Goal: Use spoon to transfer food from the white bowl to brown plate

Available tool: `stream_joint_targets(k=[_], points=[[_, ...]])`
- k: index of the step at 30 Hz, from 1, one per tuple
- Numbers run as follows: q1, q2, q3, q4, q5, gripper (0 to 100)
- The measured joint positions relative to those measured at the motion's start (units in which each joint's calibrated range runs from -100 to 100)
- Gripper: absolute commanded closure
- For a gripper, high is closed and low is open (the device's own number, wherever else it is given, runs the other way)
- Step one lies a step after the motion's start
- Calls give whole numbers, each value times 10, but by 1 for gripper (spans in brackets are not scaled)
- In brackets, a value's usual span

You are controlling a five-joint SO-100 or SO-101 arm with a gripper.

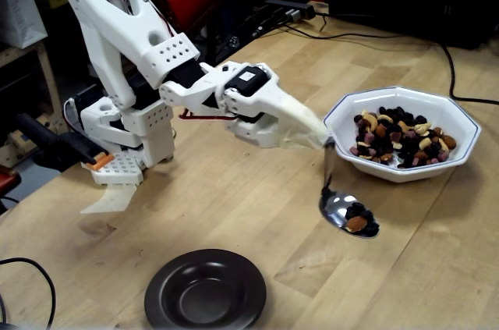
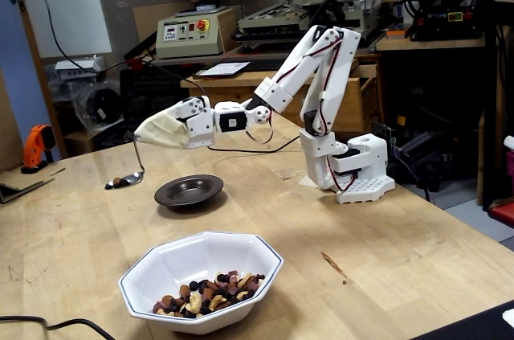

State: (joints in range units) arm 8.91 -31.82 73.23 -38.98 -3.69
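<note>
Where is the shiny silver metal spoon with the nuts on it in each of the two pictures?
A fixed view: the shiny silver metal spoon hangs right of centre, below the wide white octagonal bowl, loaded with trail mix.
Another fixed view: the spoon is small, at left of centre, left of the small round dark brown plate.
Shared landmark: the white octagonal bowl, upper right in one view, bottom centre in the other.
</note>
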Motion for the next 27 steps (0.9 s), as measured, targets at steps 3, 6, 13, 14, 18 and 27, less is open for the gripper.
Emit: stream_joint_targets(k=[3,6,13,14,18,27], points=[[24,-33,0,5,0,96],[45,-62,0,5,0,96],[87,-87,42,5,1,96],[94,-88,56,5,0,96],[116,-90,99,5,2,96],[143,-90,122,5,0,96]])
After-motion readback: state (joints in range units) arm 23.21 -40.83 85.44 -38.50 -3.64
